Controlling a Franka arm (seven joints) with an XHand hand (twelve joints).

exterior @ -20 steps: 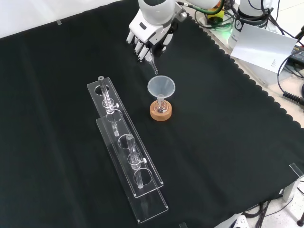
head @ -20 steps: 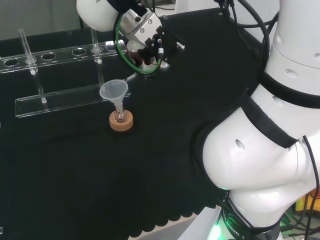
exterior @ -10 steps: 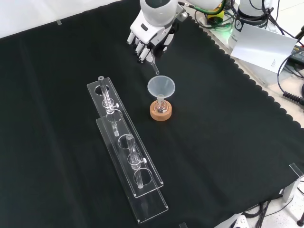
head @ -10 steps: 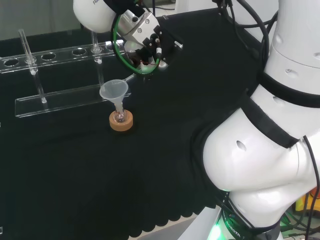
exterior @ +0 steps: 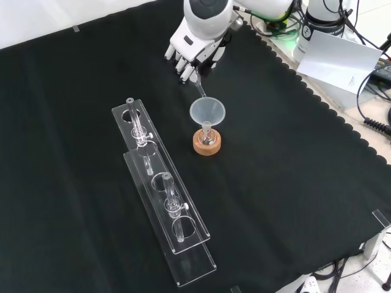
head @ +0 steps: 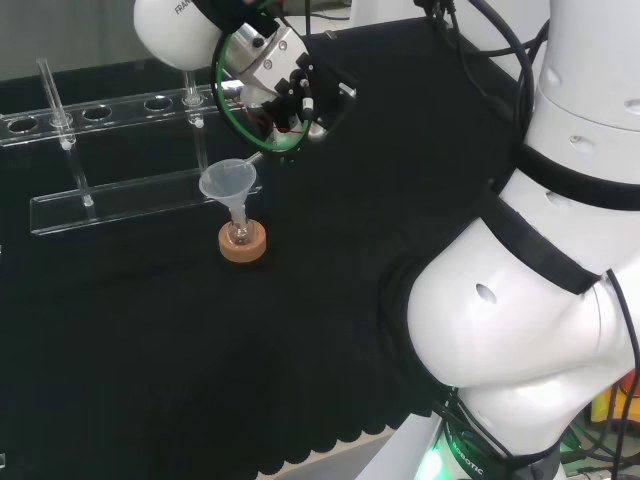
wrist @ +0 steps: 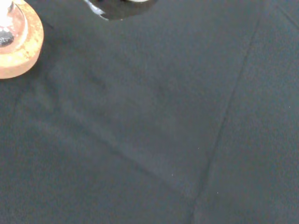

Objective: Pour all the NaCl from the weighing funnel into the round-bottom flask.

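1. The hand (exterior: pixel 194 52) hangs above the cloth beyond the cork ring (exterior: pixel 206 143) in the front view, its fingers (exterior: pixel 185 67) curled down around a slim clear piece: the weighing funnel (exterior: pixel 198 88).
2. The weighing funnel is pinched in those curled fingers and slants down towards the cork ring, its thin spout reaching the far rim of the wide clear funnel (exterior: pixel 207 112).
3. That wide funnel sits straight up over the cork ring, its stem dropping into the neck of the round-bottom flask (exterior: pixel 206 137).
4. The flask itself nests in the cork ring; it is small and clear, and what lies inside it cannot be told from here.
5. In the head view the hand (head: pixel 285 85) is up and to the right of the cork ring (head: pixel 243 243), with the spout (head: pixel 258 155) angling down to the funnel's rim (head: pixel 228 180).
6. A long clear rack (exterior: pixel 160 186) lies left of the cork ring in the front view, well apart from it, with a few clear tubes standing in its holes.
7. Wrist view: the cork ring (wrist: pixel 18 44) is close by on the black cloth (wrist: pixel 163 130).
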